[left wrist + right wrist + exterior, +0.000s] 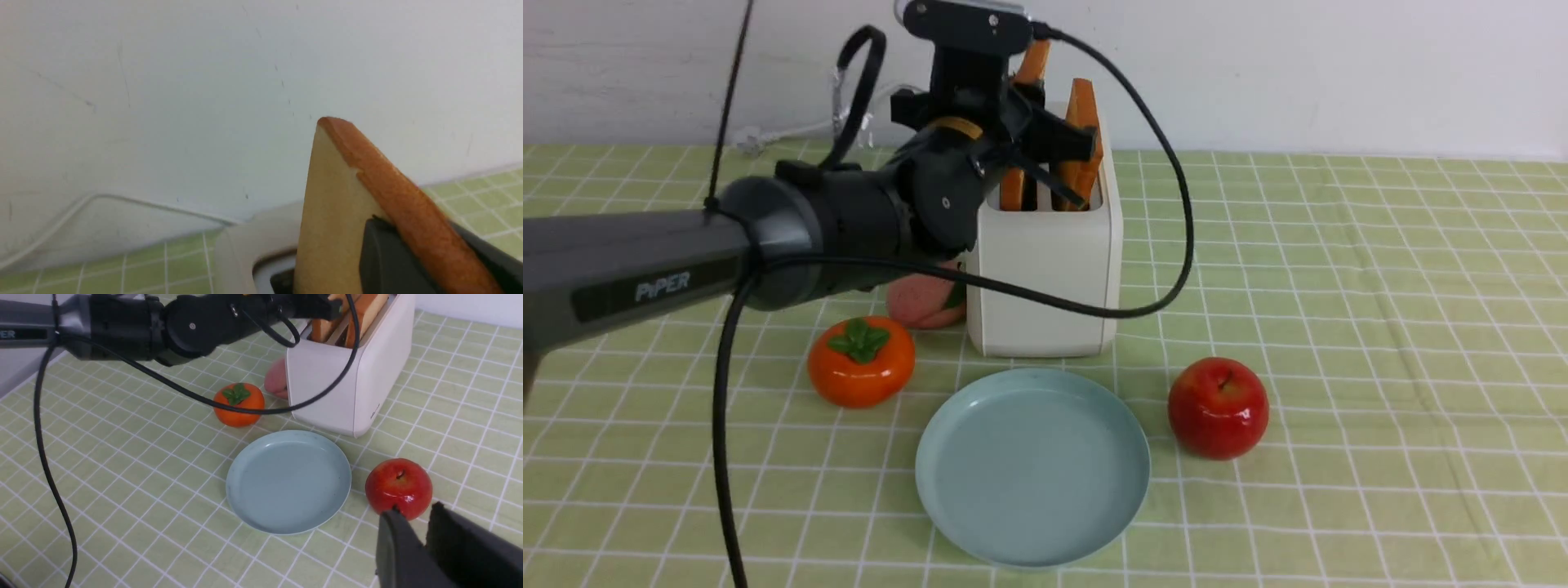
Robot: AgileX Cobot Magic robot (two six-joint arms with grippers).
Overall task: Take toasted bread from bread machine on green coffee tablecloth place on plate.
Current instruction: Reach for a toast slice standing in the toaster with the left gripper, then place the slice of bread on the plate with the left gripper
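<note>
The toast [1032, 65] stands upright in the left slot of the toaster [1045, 278], with the left pincer [412, 228] clamped across its faces near a top corner. A second slice [1082, 139] fills the right slot. The toaster sits on the cloth [1339, 327]. The plate [1033, 474] lies just beside it at 6 o'clock. A persimmon [860, 371] sits at the plate's 10 o'clock, an apple [1218, 407] at its 3 o'clock. The right pincer [416, 514] hangs high above the table, slightly apart, holding nothing.

Red apple [1218, 407], orange persimmon [860, 362], pink peach [923, 304], white wall [1339, 73]
</note>
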